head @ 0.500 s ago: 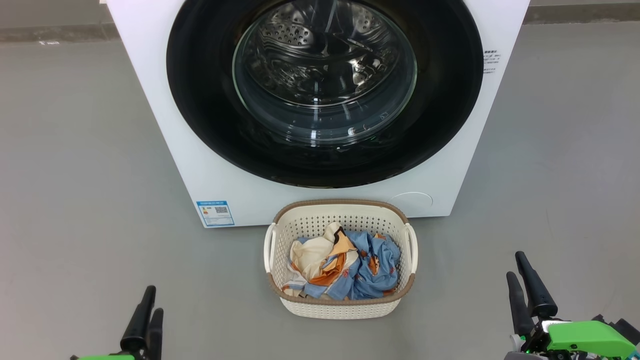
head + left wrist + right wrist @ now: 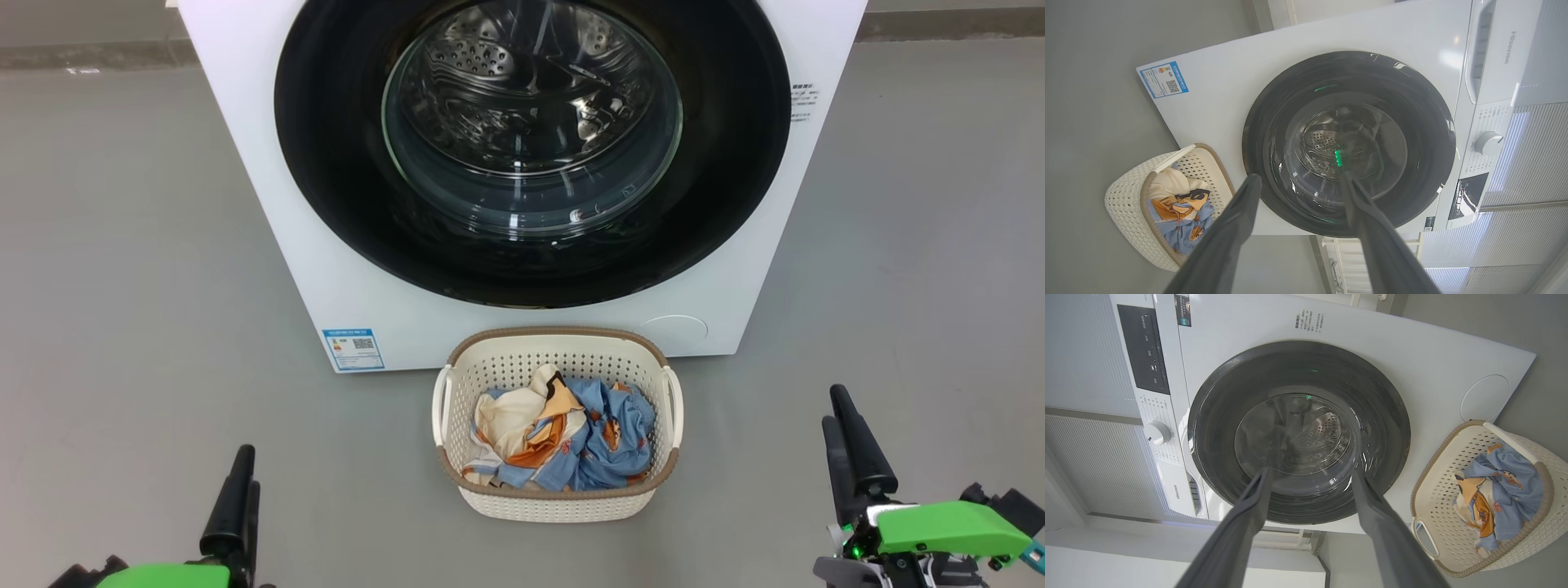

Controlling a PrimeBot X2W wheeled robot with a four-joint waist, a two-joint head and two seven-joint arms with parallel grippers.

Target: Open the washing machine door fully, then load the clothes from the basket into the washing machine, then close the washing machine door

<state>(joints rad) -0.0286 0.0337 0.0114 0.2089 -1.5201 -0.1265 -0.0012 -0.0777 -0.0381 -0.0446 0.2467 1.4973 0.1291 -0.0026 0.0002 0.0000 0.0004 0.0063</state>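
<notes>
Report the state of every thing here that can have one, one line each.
washing machine door: shut, flush with the front
washing machine: not loaded, no clothes seen through the glass
basket: upright on the floor before the machine, holding laundry
clothes: crumpled in the basket
left gripper: open, empty
right gripper: open, empty

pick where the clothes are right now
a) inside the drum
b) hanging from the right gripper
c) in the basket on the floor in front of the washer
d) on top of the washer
c: the clothes lie bunched in the basket, which stands on the floor in front of the washing machine, whose door is shut.
</notes>
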